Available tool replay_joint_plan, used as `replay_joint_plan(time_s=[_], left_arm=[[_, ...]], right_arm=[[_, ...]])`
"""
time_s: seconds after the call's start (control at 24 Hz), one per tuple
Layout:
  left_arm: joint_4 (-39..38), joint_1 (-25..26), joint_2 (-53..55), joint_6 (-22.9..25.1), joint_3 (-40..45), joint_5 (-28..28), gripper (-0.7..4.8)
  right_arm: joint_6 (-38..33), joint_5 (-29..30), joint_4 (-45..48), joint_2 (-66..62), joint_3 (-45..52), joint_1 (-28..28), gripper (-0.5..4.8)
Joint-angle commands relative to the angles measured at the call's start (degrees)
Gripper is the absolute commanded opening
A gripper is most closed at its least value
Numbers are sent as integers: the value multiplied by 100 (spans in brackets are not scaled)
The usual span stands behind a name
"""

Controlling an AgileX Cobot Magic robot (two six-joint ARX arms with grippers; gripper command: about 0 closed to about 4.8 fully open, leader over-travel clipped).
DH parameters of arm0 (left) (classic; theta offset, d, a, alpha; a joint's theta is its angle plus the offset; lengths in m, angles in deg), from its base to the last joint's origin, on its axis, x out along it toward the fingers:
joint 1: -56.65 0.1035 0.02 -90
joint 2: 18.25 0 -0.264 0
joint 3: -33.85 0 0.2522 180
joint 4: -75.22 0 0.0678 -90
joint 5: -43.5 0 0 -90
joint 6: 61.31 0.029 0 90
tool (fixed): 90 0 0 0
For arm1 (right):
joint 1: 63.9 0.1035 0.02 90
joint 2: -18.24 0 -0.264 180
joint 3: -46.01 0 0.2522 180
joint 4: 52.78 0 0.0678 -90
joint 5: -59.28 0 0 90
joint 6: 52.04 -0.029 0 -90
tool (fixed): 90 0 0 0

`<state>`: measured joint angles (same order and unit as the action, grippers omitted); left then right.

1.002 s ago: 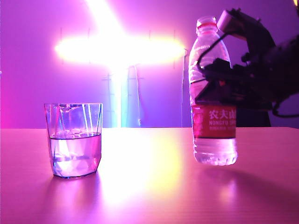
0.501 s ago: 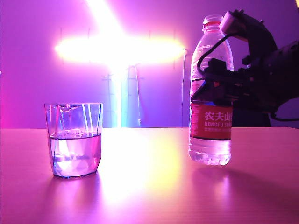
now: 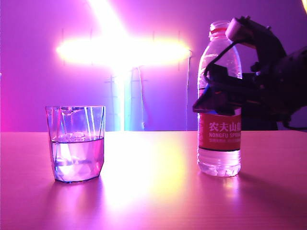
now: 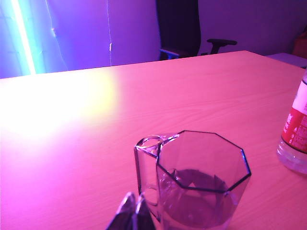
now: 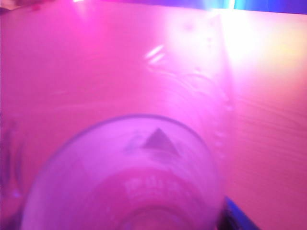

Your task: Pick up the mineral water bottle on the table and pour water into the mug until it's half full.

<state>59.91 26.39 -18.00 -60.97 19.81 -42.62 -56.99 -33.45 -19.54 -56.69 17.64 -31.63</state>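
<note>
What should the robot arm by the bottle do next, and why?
Probably pull the right gripper back from the mineral water bottle. The bottle stands upright on the table, the jaws look spread around it, and the mug already holds water about halfway up. The left gripper waits near the mug.

Table [image 3: 158, 191]: smooth wood-grain top, tinted pink-orange, bright glare patch at centre of the exterior frame. Mug [image 3: 75, 143] stands upright on it at left-centre, holding water to about half height. Mineral water bottle [image 3: 219, 100] stands upright on it at right, base on the surface, well apart from the mug.
</note>
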Motion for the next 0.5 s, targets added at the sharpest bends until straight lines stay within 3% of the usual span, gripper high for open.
replay_joint_plan(time_s=[0.04,0.42,0.5], left_arm=[[33,-2,9,-15,-24,-7,-2],[33,7,9,-15,-24,-7,-2],[33,203,9,-15,-24,-144,-2]], right_arm=[[-120,13,83,184,157,4,477],[-317,-13,68,1117,824,17,479],[-422,-11,-28,1449,1029,17,479]])
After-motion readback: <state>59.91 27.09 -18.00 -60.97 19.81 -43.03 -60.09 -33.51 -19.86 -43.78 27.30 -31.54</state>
